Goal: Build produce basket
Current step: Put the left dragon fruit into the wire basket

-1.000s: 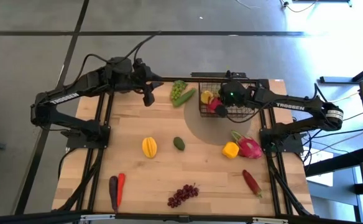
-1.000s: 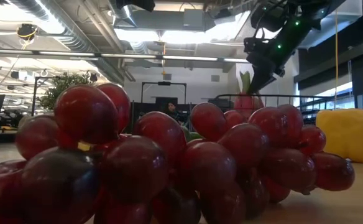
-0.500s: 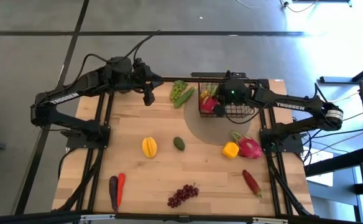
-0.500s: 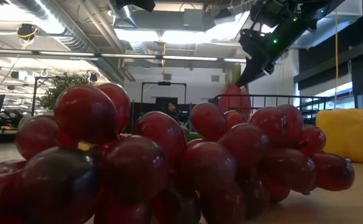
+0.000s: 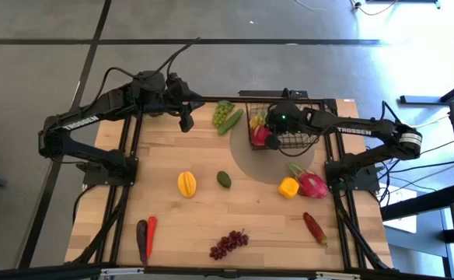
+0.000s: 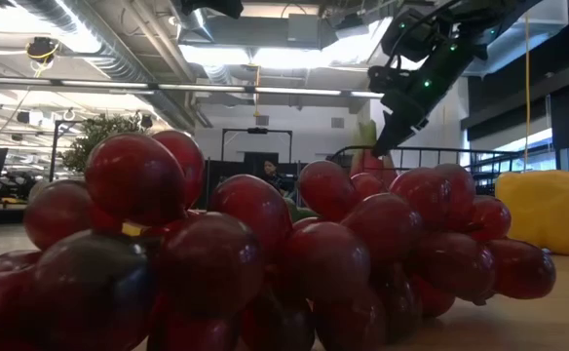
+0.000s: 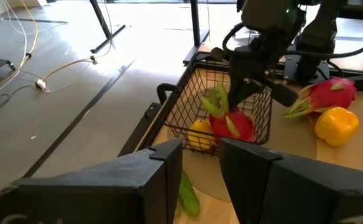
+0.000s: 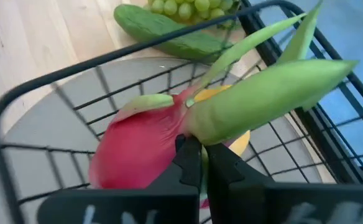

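The black wire basket stands at the table's far edge, right of centre. My right gripper reaches into it, shut on a pink dragon fruit that sits low inside, beside a yellow fruit. Whether the dragon fruit touches the basket floor I cannot tell. My left gripper hangs open and empty above the far edge, left of the green grapes and cucumber. A second dragon fruit and a yellow pepper lie on the table. My right gripper pinches the dragon fruit at its leafy top end, where the green leaves meet the pink body, between its two fingers. The fingers slant down from the table's right side. The fruit hangs tilted below them, inside the basket.
Starfruit and avocado lie mid-table. Near the front edge lie an eggplant, a carrot, purple grapes and a chili. The grapes fill the low view.
My right gripper has carried the dragon fruit down into the basket and toward the table's left, rolling as it went. The fruit, upright a second ago, has tipped and now sits lower, by the basket's left wall.
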Action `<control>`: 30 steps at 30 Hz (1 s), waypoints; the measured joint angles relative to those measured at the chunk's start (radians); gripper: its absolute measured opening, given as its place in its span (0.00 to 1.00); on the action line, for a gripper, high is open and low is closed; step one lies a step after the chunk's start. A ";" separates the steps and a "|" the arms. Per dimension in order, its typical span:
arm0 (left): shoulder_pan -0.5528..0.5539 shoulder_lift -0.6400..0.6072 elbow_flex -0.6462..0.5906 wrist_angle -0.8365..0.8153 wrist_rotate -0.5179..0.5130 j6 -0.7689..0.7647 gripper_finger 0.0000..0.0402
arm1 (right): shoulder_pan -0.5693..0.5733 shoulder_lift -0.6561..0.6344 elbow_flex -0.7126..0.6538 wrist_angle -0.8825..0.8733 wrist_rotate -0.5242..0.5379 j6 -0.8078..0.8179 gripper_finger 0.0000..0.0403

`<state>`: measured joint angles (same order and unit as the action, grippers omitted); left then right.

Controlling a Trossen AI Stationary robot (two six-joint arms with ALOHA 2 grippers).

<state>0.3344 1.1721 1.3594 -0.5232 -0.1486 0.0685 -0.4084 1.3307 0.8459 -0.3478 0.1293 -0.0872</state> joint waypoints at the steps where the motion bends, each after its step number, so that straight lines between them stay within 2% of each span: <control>1: 0.000 0.000 0.000 0.000 0.000 -0.007 0.24 | 0.000 0.003 0.000 -0.001 -0.001 0.000 0.00; 8: 0.000 0.000 0.000 0.000 0.000 -0.008 0.24 | 0.000 0.005 0.000 -0.005 -0.004 -0.029 0.05; 21: 0.000 0.000 0.000 -0.001 0.000 -0.007 0.24 | 0.000 0.004 0.030 -0.013 0.006 -0.052 0.26; 25: 0.000 0.000 0.000 -0.024 0.000 -0.007 0.24 | 0.000 -0.001 0.108 -0.095 0.007 -0.075 0.27; 30: 0.000 0.000 0.001 -0.050 0.000 -0.007 0.24 | 0.000 -0.001 0.237 -0.284 0.007 -0.067 0.26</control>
<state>0.3344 1.1721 1.3602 -0.5727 -0.1486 0.0612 -0.4080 1.3296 1.0824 -0.6319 0.1366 -0.1545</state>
